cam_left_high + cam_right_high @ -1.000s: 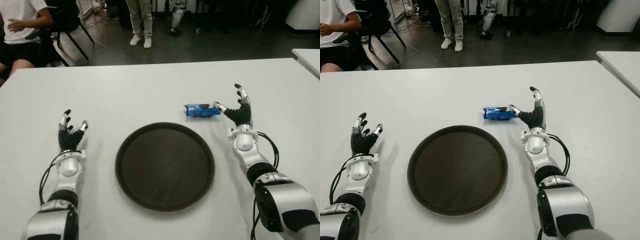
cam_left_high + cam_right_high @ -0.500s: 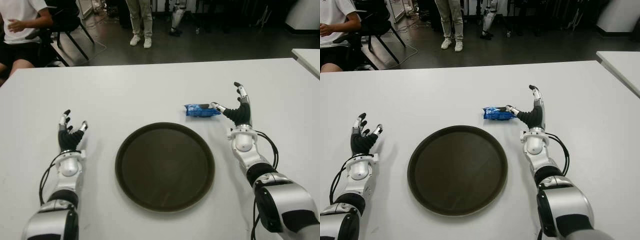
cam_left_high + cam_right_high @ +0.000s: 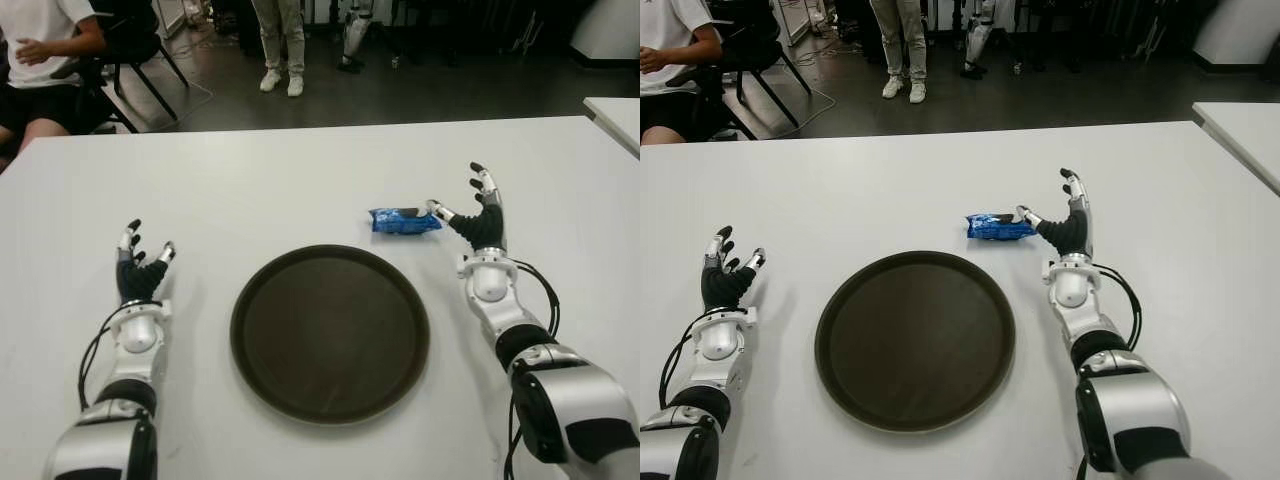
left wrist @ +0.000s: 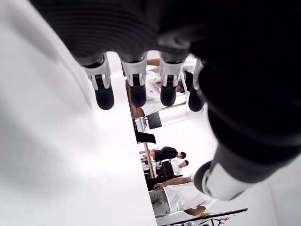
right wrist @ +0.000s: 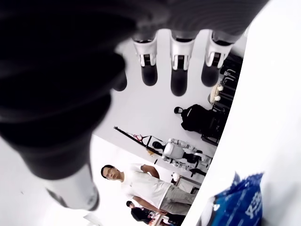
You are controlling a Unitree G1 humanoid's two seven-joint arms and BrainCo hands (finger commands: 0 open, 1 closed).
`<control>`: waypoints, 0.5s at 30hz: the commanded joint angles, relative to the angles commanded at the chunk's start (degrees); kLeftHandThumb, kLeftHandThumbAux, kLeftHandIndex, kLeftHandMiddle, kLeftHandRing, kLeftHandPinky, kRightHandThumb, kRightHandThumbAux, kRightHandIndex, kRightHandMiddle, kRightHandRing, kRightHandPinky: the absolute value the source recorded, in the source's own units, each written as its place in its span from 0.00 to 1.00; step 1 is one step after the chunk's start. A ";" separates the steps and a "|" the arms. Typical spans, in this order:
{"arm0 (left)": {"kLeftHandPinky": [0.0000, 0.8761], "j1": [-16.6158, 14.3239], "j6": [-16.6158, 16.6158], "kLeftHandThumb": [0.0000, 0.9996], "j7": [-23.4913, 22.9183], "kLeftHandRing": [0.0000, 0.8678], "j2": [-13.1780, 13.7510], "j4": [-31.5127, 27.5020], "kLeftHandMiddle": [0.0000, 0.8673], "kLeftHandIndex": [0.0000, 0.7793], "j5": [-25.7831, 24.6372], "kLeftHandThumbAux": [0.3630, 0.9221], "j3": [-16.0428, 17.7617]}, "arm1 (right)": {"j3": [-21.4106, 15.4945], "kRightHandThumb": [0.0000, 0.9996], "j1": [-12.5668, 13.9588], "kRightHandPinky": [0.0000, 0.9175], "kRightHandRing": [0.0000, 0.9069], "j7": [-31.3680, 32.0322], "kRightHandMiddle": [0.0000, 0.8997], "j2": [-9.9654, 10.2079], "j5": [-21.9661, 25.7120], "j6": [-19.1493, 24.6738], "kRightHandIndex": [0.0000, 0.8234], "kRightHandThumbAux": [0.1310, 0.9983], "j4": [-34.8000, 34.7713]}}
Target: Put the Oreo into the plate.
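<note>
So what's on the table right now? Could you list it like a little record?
Table: white
Plate: round, dark, bare, at the middle
Oreo: blue packet lying on the table beyond the plate, outside it
Right hand: open, thumb tip at the packet's right end, not grasping it
Left hand: open, idle, left of the plate

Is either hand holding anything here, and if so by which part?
Nothing is held. The open right hand sits beside the Oreo packet's right end; the left hand is open too.
</note>
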 joint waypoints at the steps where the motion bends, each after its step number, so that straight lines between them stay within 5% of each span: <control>1: 0.01 0.03 -0.12 0.00 -0.01 0.03 -0.07 -0.06 0.06 0.04 0.03 0.73 -0.05 | 0.26 0.22 -0.16 0.15 0.12 0.10 0.11 -0.24 -0.30 -0.03 0.07 0.75 -0.02; 15: 0.00 0.07 -0.09 0.00 -0.38 0.02 -0.82 -0.61 0.05 0.04 -0.66 0.73 0.25 | 3.57 0.43 -2.97 0.14 0.10 1.03 0.10 -2.71 -4.08 3.39 0.06 0.76 0.47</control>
